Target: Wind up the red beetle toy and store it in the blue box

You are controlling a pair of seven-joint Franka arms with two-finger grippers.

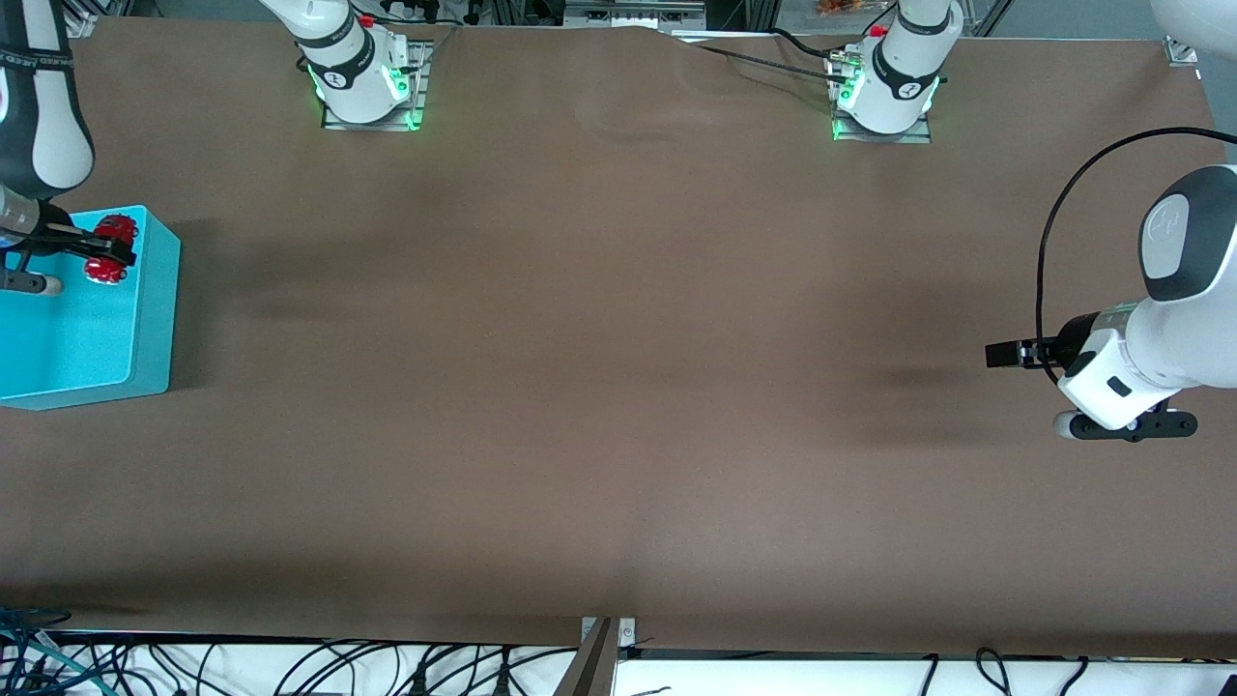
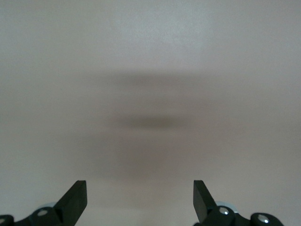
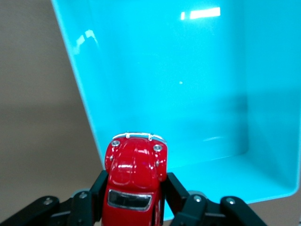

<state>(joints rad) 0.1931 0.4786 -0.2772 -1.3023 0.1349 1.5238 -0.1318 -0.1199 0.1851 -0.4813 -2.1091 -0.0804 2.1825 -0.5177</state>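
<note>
the blue box (image 1: 145,319) sat at the right arm's end of the table (image 1: 599,387), and everything here is placed against it. the right gripper (image 1: 108,249) hung over the box's rim, at the corner nearest the robots' bases, with its two fingers clamped on the sides of the red beetle toy (image 1: 111,247) (the toy was up in the air, not resting on the box floor). in the right wrist view the red beetle toy (image 3: 134,183) showed nose-out between the black fingers (image 3: 175,193), its chrome bumper and rounded hood over the edge of the blue box (image 3: 188,94), whose bare turquoise floor and thin walls filled most of that view. well apart from the box, at the left arm's end of the table, the left gripper (image 1: 1005,354) waited over bare brown tabletop, pointing back toward the box. the left wrist view showed the left gripper (image 2: 140,200) with its fingertips (image 2: 75,197) spread wide and nothing between them, only the plain surface and a soft shadow below.
</note>
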